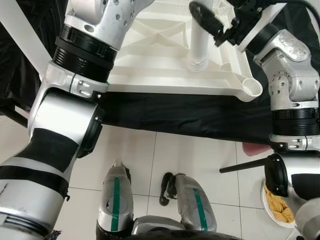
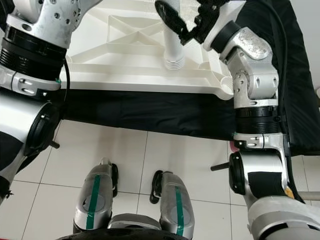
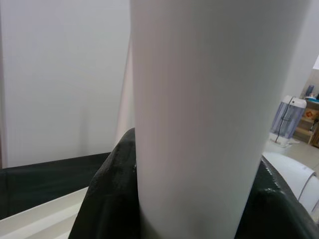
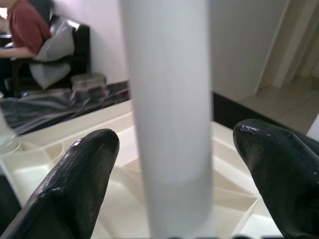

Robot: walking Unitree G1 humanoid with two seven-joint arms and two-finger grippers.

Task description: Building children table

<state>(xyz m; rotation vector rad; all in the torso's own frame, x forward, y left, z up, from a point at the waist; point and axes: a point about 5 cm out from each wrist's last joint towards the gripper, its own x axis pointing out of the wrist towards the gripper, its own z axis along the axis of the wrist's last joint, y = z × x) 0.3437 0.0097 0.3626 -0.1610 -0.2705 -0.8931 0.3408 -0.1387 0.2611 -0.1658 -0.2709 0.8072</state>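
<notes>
Closest in, the robot's feet [image 1: 155, 205] stand on pale floor tiles [image 1: 200, 160], with a plate of yellowish snacks [image 1: 278, 205] on the floor off to its right. Past that there's a black sheet [image 1: 190, 117] with the white tabletop [image 1: 150, 55] lying on it upside down, ribs up. At its near right corner sits an open round socket [image 1: 252, 87]. One white leg [image 1: 199, 47] hangs upright above the tabletop further in, threaded end down. The right tool [image 4: 172, 164] has its fingers [image 4: 75, 174] spread open either side of that leg, small gaps both sides, so not gripping it. The left tool [image 3: 189, 199] is wrapped snug around the same white leg [image 3: 214, 99], which sits tight between its black pads. Way back, a person [image 4: 27, 30] in a red top sits on a dark sofa
</notes>
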